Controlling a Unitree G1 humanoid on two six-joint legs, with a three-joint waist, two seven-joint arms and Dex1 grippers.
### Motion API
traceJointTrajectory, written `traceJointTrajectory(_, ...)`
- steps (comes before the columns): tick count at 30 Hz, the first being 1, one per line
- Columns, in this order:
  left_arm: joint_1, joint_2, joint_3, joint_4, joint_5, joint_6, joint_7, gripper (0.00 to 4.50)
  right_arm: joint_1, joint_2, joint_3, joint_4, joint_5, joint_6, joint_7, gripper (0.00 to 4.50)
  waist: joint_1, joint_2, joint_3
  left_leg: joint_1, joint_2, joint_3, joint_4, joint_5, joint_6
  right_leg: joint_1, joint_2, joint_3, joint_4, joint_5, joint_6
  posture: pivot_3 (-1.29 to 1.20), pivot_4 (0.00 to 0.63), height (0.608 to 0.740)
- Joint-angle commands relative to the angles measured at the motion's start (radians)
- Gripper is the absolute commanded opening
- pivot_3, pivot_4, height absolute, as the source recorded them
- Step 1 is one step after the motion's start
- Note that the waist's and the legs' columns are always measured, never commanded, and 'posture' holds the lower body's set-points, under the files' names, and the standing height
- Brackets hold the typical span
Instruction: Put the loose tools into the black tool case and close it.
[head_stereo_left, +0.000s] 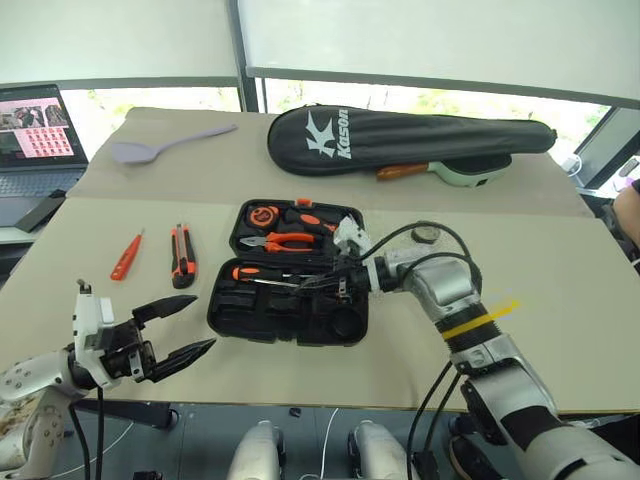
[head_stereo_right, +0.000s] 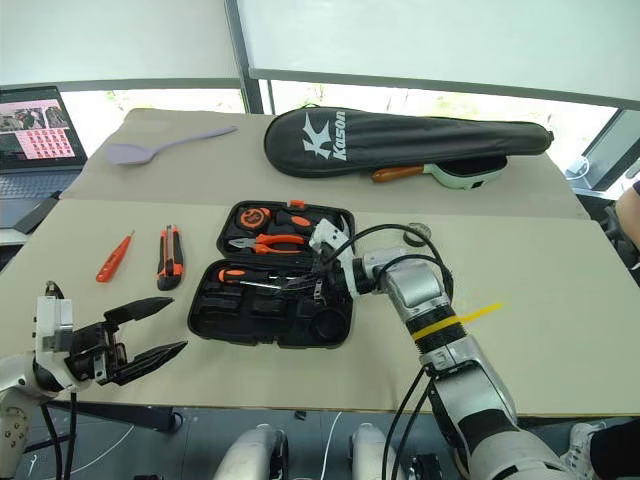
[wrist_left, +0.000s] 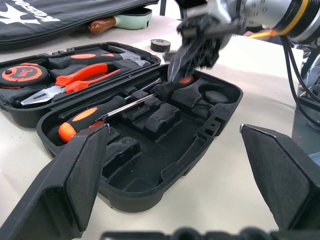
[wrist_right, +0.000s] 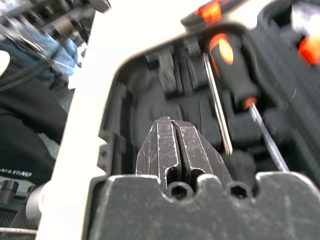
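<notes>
While the black tool case (head_stereo_left: 288, 270) lies open at the middle of the table, the right gripper (head_stereo_left: 322, 283) is seen over its near half with fingers pressed together and nothing held between them. Two black-and-orange screwdrivers (wrist_left: 107, 109) are already laid in the moulded recesses. The left gripper (head_stereo_left: 178, 328) hovers near the left front of the case, its fingers spread wide — empty.

Left of the case, the slim orange tester pen (head_stereo_left: 125, 257) and the orange-black utility knife (head_stereo_left: 181, 256) are left on the table; the small dark tape roll (head_stereo_left: 427, 234) rests beyond the right arm, just right of the case.

It is judged that the screwdrivers are being seated. Each shaft should be pressed flat into its groove so the lid can later shut — a raised handle would likely block it.

Hard, matt ribbed plastic is noted in the case; the screwdriver shafts are bright steel, the handles rubbery. The table is covered in plain beige sheet.
</notes>
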Motion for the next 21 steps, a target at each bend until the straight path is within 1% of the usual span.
traceJointTrajectory(1,0.004,-0.005,0.013,-0.001,0.003,-0.024,-0.004,4.50,-0.018,-0.007,-0.005,0.024,-0.032,-0.075,-0.036,0.04,-0.001,0.000,0.000,0.000,0.000,0.000,0.000,0.000,0.000,0.000,0.000,0.000,0.000,0.000,0.000,0.00,0.150,0.740)
traceJointTrajectory(8,-0.005,-0.007,0.007,0.003,0.011,-0.024,-0.006,4.50,-0.013,0.004,0.068,0.108,-0.126,-0.179,-0.055,0.04,-0.003,0.000,0.000,0.000,0.000,0.000,0.000,0.000,0.000,0.000,0.000,0.000,0.000,0.000,0.000,0.00,0.150,0.740)
traceJointTrajectory(14,-0.011,-0.004,0.005,0.001,0.013,-0.021,-0.006,4.50,-0.012,0.020,0.114,0.142,-0.177,-0.163,-0.080,0.04,-0.009,0.000,0.000,0.001,0.000,0.000,0.000,0.000,0.000,0.001,0.000,0.000,0.000,0.000,0.000,0.00,0.150,0.740)
traceJointTrajectory(19,-0.008,-0.003,0.005,-0.008,0.011,-0.015,-0.002,4.50,-0.017,0.032,0.132,0.116,-0.176,-0.104,-0.090,0.04,-0.019,0.000,0.000,0.002,0.001,0.000,0.000,0.000,0.000,0.001,0.001,0.000,0.001,0.000,-0.001,0.00,0.150,0.740)
traceJointTrajectory(21,-0.002,-0.004,0.008,-0.016,0.011,-0.012,0.006,4.50,-0.008,0.034,0.088,0.067,-0.124,-0.132,-0.063,0.04,-0.022,0.000,0.000,0.002,0.001,-0.001,0.000,0.000,0.000,0.001,0.001,0.000,0.001,0.000,-0.001,0.00,0.150,0.740)
